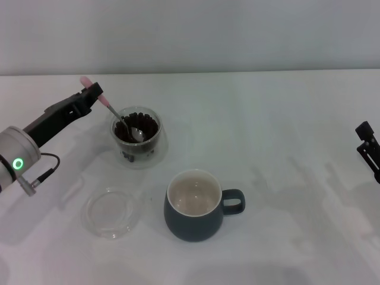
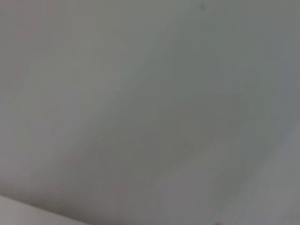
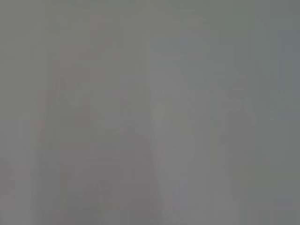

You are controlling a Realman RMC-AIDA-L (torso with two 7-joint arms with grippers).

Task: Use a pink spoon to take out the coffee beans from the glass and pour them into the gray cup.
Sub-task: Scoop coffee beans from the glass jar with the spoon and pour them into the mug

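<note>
In the head view my left gripper (image 1: 93,93) is shut on the pale-pink handle of the pink spoon (image 1: 113,113), just left of the glass (image 1: 136,139). The spoon slants down to the right and its metal bowl lies among the dark coffee beans (image 1: 146,126) inside the glass. The gray cup (image 1: 196,206) stands in front of the glass, cream inside, no beans showing in it, handle to the right. My right gripper (image 1: 369,149) is parked at the right edge of the view. Both wrist views show only blank grey surface.
A flat shallow clear round dish (image 1: 111,212) lies on the white table (image 1: 285,119) to the left of the gray cup. A pale wall runs along the table's far edge.
</note>
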